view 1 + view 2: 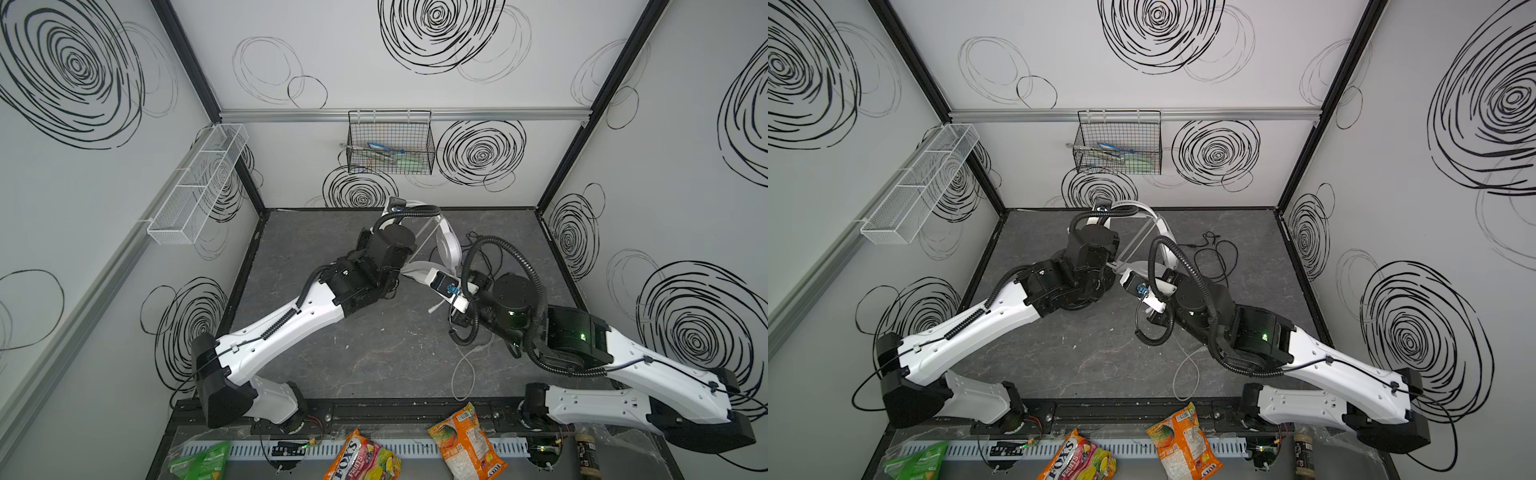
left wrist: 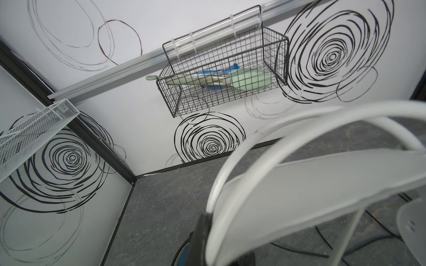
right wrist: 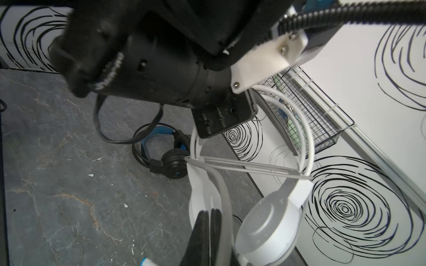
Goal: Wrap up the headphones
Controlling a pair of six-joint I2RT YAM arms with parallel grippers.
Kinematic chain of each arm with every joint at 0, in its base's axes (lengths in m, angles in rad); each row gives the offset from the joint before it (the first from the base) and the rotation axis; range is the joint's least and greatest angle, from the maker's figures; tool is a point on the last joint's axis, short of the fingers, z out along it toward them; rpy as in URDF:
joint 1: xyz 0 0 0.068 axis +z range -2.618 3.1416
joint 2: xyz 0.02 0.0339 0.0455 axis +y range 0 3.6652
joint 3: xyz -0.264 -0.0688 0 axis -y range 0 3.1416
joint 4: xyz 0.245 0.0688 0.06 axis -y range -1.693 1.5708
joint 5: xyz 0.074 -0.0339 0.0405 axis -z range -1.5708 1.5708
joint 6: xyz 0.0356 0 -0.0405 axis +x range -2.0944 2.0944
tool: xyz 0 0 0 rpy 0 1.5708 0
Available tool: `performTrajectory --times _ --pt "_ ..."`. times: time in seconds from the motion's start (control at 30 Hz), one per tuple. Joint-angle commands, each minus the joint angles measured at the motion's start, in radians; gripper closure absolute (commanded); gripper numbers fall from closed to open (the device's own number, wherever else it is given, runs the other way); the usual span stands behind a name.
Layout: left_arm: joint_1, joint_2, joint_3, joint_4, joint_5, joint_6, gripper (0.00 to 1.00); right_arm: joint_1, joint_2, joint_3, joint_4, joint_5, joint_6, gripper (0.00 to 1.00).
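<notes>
The band of the white headphones [image 2: 299, 184] fills the lower right of the left wrist view, very close to the lens. The left gripper [image 3: 207, 132] is clenched on this band near one end and holds the headset in the air above the table [image 1: 374, 353], in the middle of both top views. In the right wrist view several turns of the white cable [image 3: 242, 169] go across the arch, from one side of the band to the other, just above the ear cup [image 3: 269, 225]. The right gripper [image 3: 207, 232] is at the lower edge of that view, jaws pressed together just beside the cable; whether the cable is pinched between them, one cannot tell. In a top view the loose tail [image 1: 463, 365] hangs near this gripper down to the table. The headset lies up and left from the right gripper, so the next turn probably must pass crosswise around the arch, and the right arm is nearer to the tail. The black headphones [image 3: 168, 159] lie flat on the table, centre left of the right wrist view
</notes>
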State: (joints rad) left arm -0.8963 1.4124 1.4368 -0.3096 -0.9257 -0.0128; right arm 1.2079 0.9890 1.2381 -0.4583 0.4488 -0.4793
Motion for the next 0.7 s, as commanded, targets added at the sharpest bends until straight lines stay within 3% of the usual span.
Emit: performTrajectory --times 0.0,0.43,0.67 --pt "-0.014 -0.060 0.000 0.030 0.009 0.013 1.00 -0.061 -0.004 0.062 0.026 -0.017 -0.059 1.00" --pt "-0.030 -0.167 -0.057 -0.065 0.199 -0.004 1.00 -0.300 -0.020 0.067 0.059 -0.096 -0.132 0.94" --pt "0.001 -0.233 -0.089 -0.071 0.408 -0.027 1.00 -0.360 -0.029 0.044 0.113 -0.098 -0.157 0.87"
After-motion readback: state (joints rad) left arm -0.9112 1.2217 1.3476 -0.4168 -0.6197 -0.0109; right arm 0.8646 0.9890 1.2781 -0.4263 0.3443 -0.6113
